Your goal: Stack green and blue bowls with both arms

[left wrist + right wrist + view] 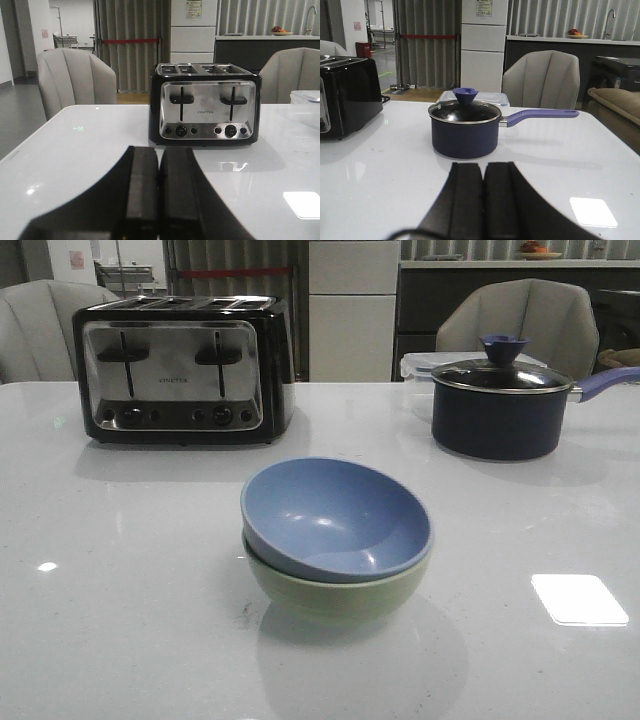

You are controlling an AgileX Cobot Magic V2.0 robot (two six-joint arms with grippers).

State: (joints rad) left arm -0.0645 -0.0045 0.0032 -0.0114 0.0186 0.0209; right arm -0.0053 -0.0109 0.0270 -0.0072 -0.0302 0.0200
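Left gripper (158,200): fingers pressed flat together, nothing between them; it hangs well above the white table (120,620), facing the toaster (205,104). Right gripper (483,205): likewise closed tight, empty; it faces the saucepan (464,131). Neither arm shows in the front view.

Bowls at table centre, toward the near edge; blue bowl (335,520) sits nested inside the green bowl (340,598); blue one slightly tilted, its rim riding higher on the left side; only the green bowl's lower wall and a band of rim show beneath it. Blue bowl's interior bare, just light glints on the glaze; whether anything lies in the green bowl under it cannot be seen.

Saucepan stands back right, dark body, glass lid on with a blue-purple knob, handle pointing right; contents not visible through the lid. A clear lidded plastic container (415,364) sits just behind the pan, mostly hidden. Toaster back left, four slots, chrome face, well apart from the bowls. Grey chairs (520,320) beyond the table's far edge.
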